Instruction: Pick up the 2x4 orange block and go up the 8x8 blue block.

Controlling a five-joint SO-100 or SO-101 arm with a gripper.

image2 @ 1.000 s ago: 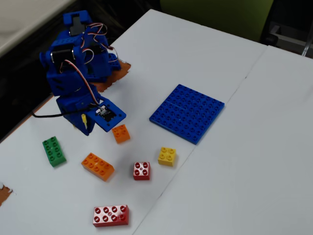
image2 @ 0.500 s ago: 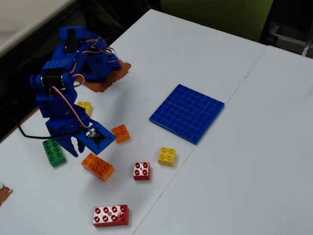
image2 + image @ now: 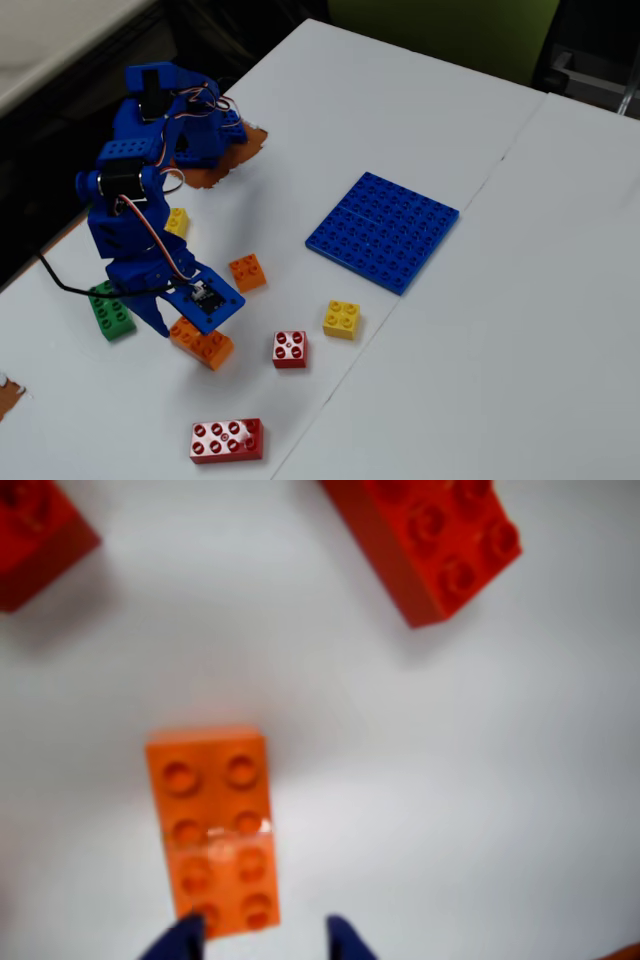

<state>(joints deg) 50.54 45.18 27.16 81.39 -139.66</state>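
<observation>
The 2x4 orange block [image 3: 212,825] lies flat on the white table, its long side pointing away from me in the wrist view. My gripper [image 3: 262,942] is open just above its near end. The left fingertip [image 3: 180,940] overlaps the block's near corner and the right fingertip stands apart on bare table. In the fixed view the blue gripper [image 3: 172,325] hangs over the orange block [image 3: 208,345] and covers its left end. The 8x8 blue block [image 3: 383,230] lies flat well to the right, with nothing on it.
Close around the gripper are a green brick [image 3: 108,312], a small square orange brick [image 3: 246,272] and a yellow brick [image 3: 177,221] behind the arm. A red square brick [image 3: 290,349], a yellow square brick [image 3: 342,319] and a red oblong brick [image 3: 227,440] lie nearer the front.
The arm has swung from beside the small orange brick toward the front and come down over the 2x4 orange block. No brick has moved.
</observation>
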